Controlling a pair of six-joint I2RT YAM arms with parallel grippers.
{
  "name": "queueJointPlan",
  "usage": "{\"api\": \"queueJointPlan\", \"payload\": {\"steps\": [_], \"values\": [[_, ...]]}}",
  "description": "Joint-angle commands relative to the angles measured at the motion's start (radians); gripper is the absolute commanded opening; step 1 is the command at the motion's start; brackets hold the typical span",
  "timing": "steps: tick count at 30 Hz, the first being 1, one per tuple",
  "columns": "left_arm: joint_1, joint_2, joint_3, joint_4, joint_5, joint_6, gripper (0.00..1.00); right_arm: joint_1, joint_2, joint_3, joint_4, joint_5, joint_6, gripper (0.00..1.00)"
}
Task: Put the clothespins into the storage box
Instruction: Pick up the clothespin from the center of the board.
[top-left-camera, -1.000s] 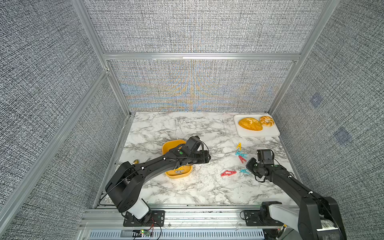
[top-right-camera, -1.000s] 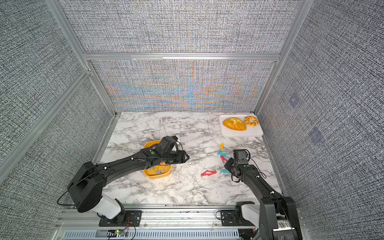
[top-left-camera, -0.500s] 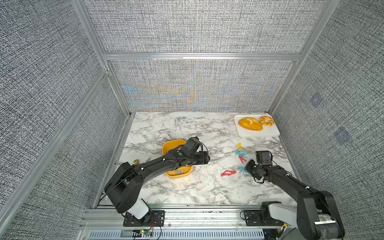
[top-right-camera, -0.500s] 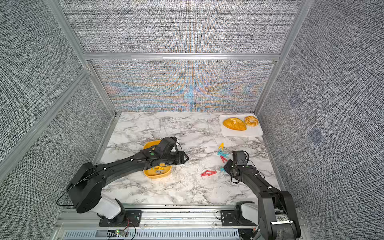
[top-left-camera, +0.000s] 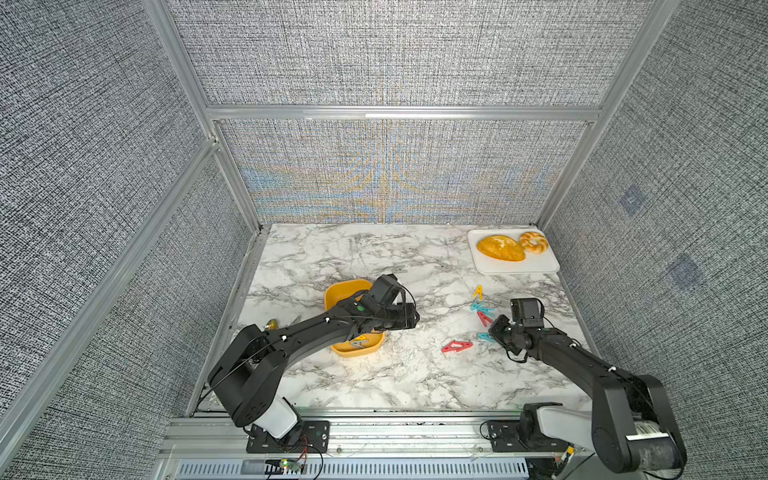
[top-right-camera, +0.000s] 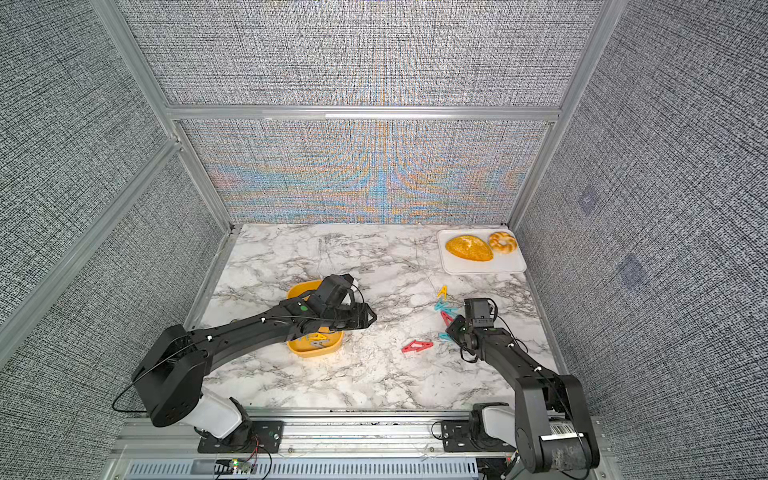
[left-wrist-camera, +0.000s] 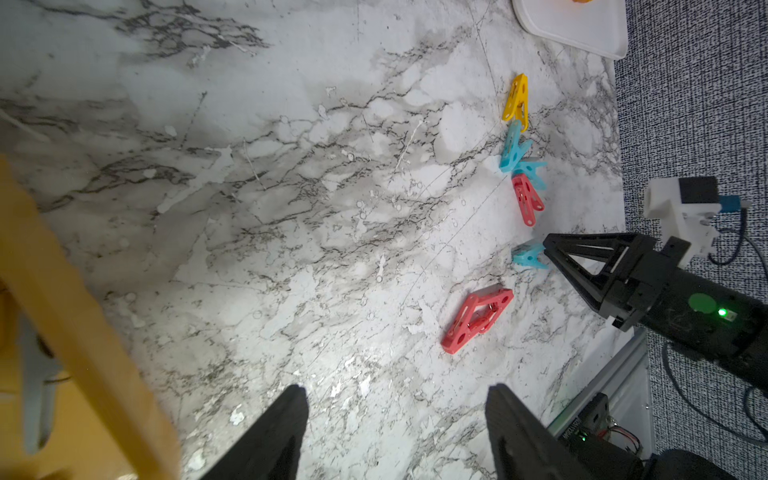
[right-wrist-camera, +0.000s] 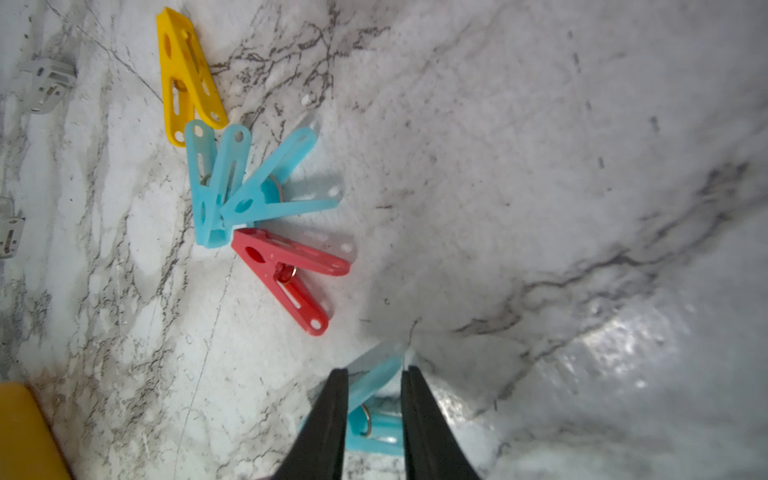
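the right gripper (right-wrist-camera: 372, 399) is low over the marble table (top-left-camera: 374, 257), its two black fingers (right-wrist-camera: 328, 419) set either side of a teal clothespin (right-wrist-camera: 374, 411). the jaws are narrowed around it; whether they press on the plastic or merely bracket it cannot be told, and the pin appears to rest on the table. just beyond the jaw tips lies a red clothespin (right-wrist-camera: 286, 276), and past that two more teal clothespins (right-wrist-camera: 232, 183) crossed over each other and a yellow clothespin (right-wrist-camera: 187, 75) touching them. a pair of red clothespins (left-wrist-camera: 478, 320) lies flat off to one side of the jaws, toward the storage box (top-left-camera: 358, 348).

the left gripper (left-wrist-camera: 395, 424) stands with its jaws wide apart and nothing between them, poised beside the storage box wall (left-wrist-camera: 79, 320). the yellow box sits under the left arm, well apart from the right jaws, with a few pins already inside, including a grey one (top-right-camera: 318, 343).

risks, as judged: the fingers hold the teal pin across its sprung, sloping legs, so a closing squeeze may shoot it out sideways. a tilted lift could drag it into the red pin ahead. the left arm overhangs the box, so a delivery from the right may meet it.
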Motion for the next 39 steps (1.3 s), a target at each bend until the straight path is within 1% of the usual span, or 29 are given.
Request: {"api": "queueJointPlan", "payload": {"steps": [1, 5, 18, 20, 25, 35, 37, 39], "values": [[0.000, 0.001, 0.007, 0.007, -0.005, -0.001, 0.73, 0.001, -0.010, 0.011, -0.030, 0.002, -0.006, 0.31], [0.000, -0.001, 0.007, 0.008, -0.006, -0.002, 0.73, 0.001, -0.007, 0.012, -0.026, -0.001, -0.005, 0.34], [0.000, -0.014, -0.006, 0.003, -0.020, -0.001, 0.73, 0.001, 0.095, 0.018, 0.040, -0.009, -0.002, 0.32], [0.000, -0.015, -0.007, 0.002, -0.020, -0.001, 0.73, 0.001, 0.110, 0.018, 0.045, -0.013, -0.004, 0.29], [0.000, -0.020, -0.012, 0.003, -0.022, -0.002, 0.73, 0.003, 0.107, -0.002, 0.051, -0.026, -0.009, 0.19], [0.000, -0.032, 0.008, -0.021, -0.026, 0.010, 0.72, 0.017, -0.007, -0.070, 0.029, -0.035, 0.002, 0.03], [0.002, -0.047, 0.017, -0.052, -0.047, 0.012, 0.73, 0.032, -0.042, -0.067, 0.017, -0.035, 0.009, 0.00], [0.012, -0.066, 0.022, -0.072, -0.058, 0.019, 0.73, 0.058, -0.074, -0.048, 0.007, -0.040, 0.020, 0.00]]}}
